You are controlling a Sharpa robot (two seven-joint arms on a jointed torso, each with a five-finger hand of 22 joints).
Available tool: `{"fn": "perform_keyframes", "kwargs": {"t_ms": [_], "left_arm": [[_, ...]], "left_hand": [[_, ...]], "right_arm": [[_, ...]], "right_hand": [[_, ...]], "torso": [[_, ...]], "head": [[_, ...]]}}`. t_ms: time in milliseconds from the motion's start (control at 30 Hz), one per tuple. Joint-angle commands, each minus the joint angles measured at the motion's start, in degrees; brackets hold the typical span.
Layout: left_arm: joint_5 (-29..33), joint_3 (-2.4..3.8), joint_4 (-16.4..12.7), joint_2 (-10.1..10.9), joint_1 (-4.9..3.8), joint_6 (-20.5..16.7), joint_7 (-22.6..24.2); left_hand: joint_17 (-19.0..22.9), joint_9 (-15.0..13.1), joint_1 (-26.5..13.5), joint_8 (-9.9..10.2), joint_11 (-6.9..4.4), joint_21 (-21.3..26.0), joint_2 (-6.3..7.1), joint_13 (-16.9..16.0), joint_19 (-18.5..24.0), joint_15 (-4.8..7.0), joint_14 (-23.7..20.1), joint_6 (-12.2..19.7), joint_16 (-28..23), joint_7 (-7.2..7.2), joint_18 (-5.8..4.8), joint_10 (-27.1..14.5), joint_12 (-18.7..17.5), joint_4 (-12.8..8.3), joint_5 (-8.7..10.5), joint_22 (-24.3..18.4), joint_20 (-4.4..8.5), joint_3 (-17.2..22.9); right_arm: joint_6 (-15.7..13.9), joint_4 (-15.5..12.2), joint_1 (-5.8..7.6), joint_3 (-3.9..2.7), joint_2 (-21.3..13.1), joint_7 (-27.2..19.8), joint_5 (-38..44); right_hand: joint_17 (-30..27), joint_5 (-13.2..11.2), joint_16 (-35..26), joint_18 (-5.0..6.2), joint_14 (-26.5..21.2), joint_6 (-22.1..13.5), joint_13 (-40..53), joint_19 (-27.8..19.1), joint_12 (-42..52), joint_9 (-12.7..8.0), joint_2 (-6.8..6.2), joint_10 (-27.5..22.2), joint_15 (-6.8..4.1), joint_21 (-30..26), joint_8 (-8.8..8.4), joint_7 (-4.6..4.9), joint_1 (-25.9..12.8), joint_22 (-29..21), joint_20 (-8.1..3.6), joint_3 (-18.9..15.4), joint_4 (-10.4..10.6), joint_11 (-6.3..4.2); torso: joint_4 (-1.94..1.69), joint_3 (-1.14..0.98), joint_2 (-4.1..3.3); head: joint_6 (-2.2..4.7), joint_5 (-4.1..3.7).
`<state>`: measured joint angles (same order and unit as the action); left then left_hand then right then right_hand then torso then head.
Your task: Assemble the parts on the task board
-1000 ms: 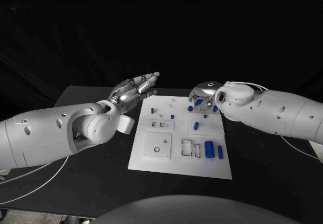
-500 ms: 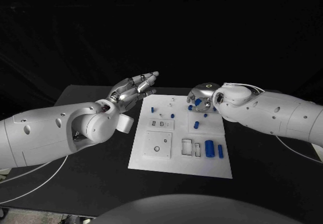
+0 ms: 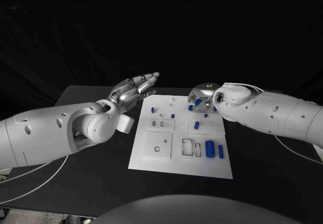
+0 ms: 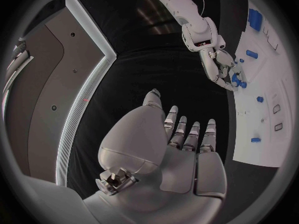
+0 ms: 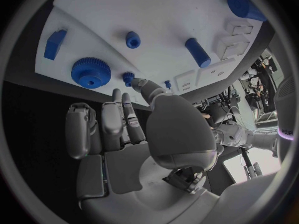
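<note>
The white task board (image 3: pixel 168 158) lies mid-table with several blue parts on it: two cylinders (image 3: pixel 209 149) near its right edge, a peg (image 3: pixel 196 125) and small pins (image 3: pixel 152 110) farther back. My right hand (image 3: pixel 200 99) hovers over the board's far right corner, fingers partly curled and holding nothing. In the right wrist view, its thumb tip (image 5: pixel 141 84) lies close to a small toothed piece (image 5: pixel 128 77) beside a blue gear (image 5: pixel 91 72). My left hand (image 3: pixel 135 88) is raised off the board's far left corner, fingers spread and empty.
Near the gear are a blue block (image 5: pixel 55 42), a short peg (image 5: pixel 132 39) and a longer cylinder (image 5: pixel 197 52). The board has a square plate (image 3: pixel 158 142) and white slots (image 3: pixel 187 147). Cables (image 3: pixel 296 149) trail on the black table beside each arm.
My right hand has dipped and turned slightly towards the board's far right corner. The left hand and the parts have not moved.
</note>
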<state>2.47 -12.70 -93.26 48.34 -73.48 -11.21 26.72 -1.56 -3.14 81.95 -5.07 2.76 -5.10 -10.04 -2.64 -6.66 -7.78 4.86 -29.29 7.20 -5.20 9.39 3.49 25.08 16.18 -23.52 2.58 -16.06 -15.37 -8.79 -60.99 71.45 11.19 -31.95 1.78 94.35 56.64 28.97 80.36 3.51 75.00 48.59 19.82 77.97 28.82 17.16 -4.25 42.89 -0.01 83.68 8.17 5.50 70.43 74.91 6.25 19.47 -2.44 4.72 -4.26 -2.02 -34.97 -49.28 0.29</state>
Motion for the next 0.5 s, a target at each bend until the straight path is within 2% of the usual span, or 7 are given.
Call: {"fn": "perform_keyframes", "kwargs": {"t_ms": [33, 267, 500], "left_arm": [[-0.4, 0.04, 0.0, -0.1, -0.04, 1.0, 0.3], [-0.4, 0.04, 0.0, -0.1, -0.04, 1.0, 0.1], [-0.4, 0.04, 0.1, -0.3, -0.04, 1.1, 0.0]], "left_hand": [[-0.1, -0.1, 0.5, -0.3, 0.44, -0.2, -0.10, -0.1, -0.1, -0.30, -0.1, -0.3, 0.2, -0.03, 0.86, 0.1, 0.2, 0.0, -0.18, 0.1, -0.42, 0.4], [-0.1, 0.0, 1.0, -0.4, 0.52, -0.2, 0.03, 0.0, -0.1, -0.34, -0.1, -0.4, 0.3, -0.11, 0.84, 0.1, 0.2, -0.1, -0.49, 0.1, -0.43, 0.5], [-0.1, 0.0, 1.3, -0.4, 0.56, -0.2, 0.12, 0.0, -0.1, -0.37, -0.1, -0.3, 0.3, -0.14, 0.83, 0.1, 0.2, -0.2, -0.70, 0.1, -0.44, 0.6]], "right_arm": [[0.7, 0.5, -0.10, -0.01, 0.2, -0.8, -0.5], [0.7, 0.9, -0.20, -0.01, 0.6, -1.5, -1.0], [1.5, 1.7, -0.25, -0.01, 1.0, -2.0, -1.4]], "right_hand": [[0.0, 0.2, -0.1, -0.31, -0.4, 0.7, 0.1, -0.1, -0.3, 0.1, -0.06, -0.3, -0.08, -0.2, -0.03, -0.07, -0.3, 4.3, 0.11, 0.4, -0.1, -0.08], [0.1, -0.7, -0.1, -0.37, -0.4, 0.9, 0.3, 0.2, -0.5, 0.4, -0.22, -0.1, -0.11, -0.1, 0.03, -0.34, -0.5, 4.6, 0.11, 0.6, 0.0, -0.13], [-0.2, -1.5, -0.2, -0.34, -0.7, 1.3, 0.4, 0.0, -0.7, 0.8, -0.22, 0.0, -0.13, -0.2, 0.22, -0.67, -0.4, 4.5, 0.11, 0.7, 0.0, -0.22]], "torso": [[-0.04, -0.01, -0.05], [0.01, -0.04, -0.13], [-0.02, -0.09, -0.14]], "head": [[-0.01, -0.18], [-0.16, 0.11], [-0.38, 0.04]]}}
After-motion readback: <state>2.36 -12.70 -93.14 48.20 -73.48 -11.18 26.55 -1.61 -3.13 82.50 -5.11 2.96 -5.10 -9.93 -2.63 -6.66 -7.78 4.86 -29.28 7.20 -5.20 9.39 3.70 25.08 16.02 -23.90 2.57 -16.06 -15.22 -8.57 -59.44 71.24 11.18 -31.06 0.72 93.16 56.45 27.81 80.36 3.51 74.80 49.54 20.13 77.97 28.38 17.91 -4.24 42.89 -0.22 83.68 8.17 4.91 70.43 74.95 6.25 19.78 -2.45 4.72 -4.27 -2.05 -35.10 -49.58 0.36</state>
